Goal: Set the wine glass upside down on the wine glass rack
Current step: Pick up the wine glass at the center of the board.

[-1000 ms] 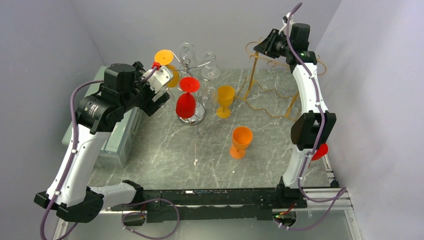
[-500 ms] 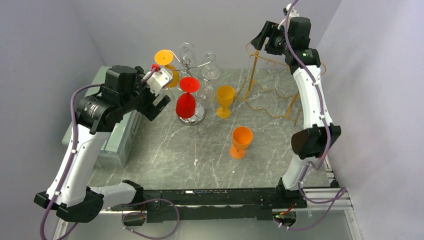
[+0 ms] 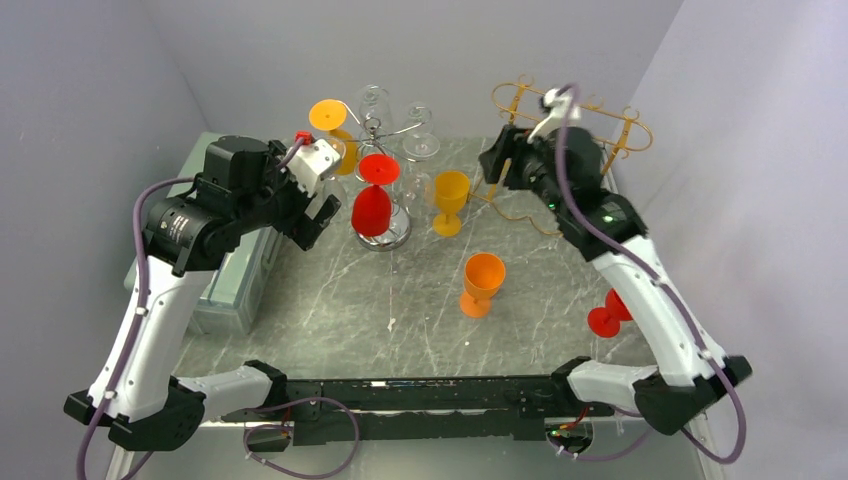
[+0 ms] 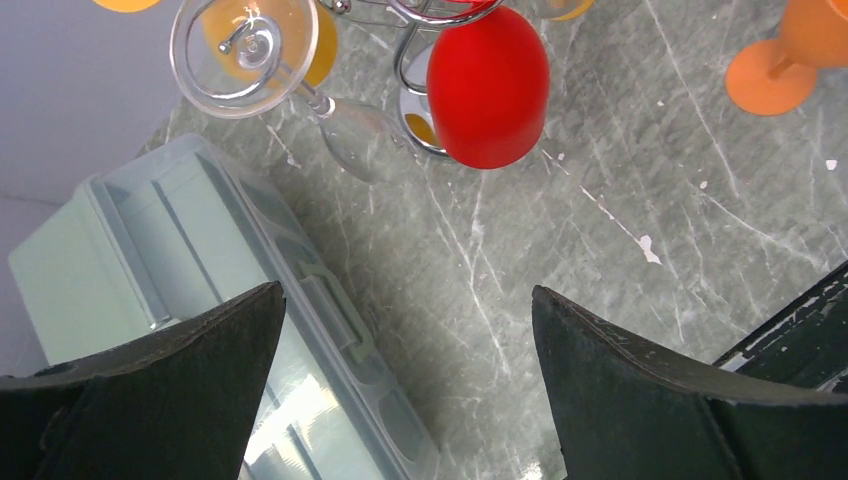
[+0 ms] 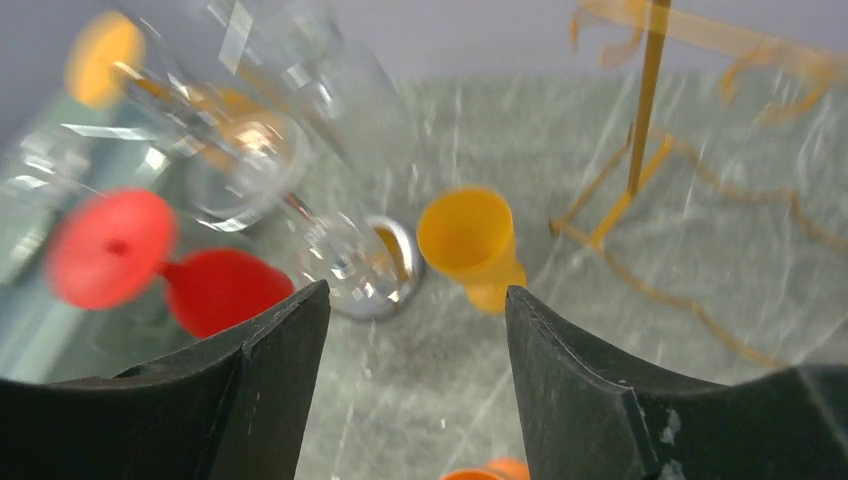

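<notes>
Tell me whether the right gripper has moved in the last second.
Yes. The right gripper has pulled back from the gold rack's top and risen slightly.

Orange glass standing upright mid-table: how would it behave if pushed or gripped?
The orange glass looks like opaque plastic, so it is probably light and not fragile. Standing tall on a small foot, it would likely tip from a high push, then perhaps roll.

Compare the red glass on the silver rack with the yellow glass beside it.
The red glass hangs upside down from the silver rack, foot up; the yellow glass stands upright on the table, mouth up. The red glass is carried by the rack; the yellow glass stands free. Both are opaque and stemmed.
</notes>
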Robot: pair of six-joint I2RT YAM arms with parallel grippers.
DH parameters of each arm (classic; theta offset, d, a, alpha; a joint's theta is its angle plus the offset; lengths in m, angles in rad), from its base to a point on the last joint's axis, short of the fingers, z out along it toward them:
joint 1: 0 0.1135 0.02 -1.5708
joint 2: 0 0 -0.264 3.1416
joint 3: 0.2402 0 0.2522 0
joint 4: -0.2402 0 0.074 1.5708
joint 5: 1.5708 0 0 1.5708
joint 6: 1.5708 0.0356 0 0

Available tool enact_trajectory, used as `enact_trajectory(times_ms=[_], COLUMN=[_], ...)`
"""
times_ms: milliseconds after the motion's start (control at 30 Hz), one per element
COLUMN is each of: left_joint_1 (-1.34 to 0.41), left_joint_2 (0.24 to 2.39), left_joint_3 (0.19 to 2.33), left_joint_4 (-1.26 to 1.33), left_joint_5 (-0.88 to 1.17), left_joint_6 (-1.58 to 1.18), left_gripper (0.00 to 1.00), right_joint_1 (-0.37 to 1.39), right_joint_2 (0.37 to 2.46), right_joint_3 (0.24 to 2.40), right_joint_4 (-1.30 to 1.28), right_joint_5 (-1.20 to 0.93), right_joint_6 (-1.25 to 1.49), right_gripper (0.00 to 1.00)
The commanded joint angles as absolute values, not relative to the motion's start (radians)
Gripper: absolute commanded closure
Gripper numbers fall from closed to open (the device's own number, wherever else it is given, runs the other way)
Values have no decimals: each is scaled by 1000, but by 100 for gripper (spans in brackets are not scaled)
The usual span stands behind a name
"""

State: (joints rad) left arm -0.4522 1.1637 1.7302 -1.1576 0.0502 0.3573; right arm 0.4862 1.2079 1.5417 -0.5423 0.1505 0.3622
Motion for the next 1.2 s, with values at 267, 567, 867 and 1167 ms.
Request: enact_trajectory(times_ms=[267,567,867,1167], left_joint_1=[-453,-452,-453,-453], left_joint_2=[1122,1127,1131,1130], left_joint_3=[1740,1740,1756,1770], left_joint_4=[-1174,-1186,-1201,-1206], left_joint_5=[95,110,115,139], left_joint_6=[343,356,368,359], left_gripper=[1,1,1,1], right_joint_1=[512,505,482,468], right_joint_2=[1445,1594,1734,1678], right_joint_3=[1342,1384,1454,1326], right_joint_4=[-392,-299,-293,-256], right_joint_5=[264,306,343,362], right_joint_6=[446,475,475,498], right_gripper=[36,38,42,81])
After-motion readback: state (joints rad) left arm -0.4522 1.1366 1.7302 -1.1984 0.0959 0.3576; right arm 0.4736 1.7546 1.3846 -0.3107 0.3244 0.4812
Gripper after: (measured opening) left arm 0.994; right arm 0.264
